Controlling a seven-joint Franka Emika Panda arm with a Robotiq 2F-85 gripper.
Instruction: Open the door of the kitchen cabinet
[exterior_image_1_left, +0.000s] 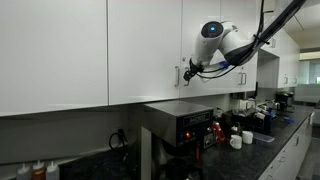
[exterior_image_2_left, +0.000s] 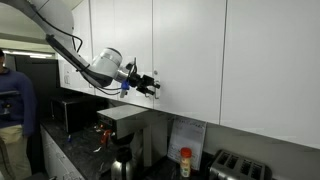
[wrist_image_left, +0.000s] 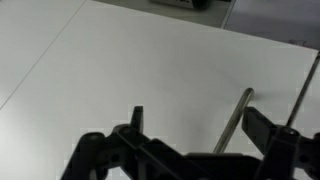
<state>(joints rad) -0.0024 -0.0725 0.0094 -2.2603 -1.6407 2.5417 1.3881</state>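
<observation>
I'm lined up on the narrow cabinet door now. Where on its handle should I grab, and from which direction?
Take the silver bar handle around its middle, coming straight at the door face-on, one finger each side. It is slim, vertical and stands off the panel, so the open gripper can straddle it; the wrist view shows it between the fingers, off-centre.
</observation>
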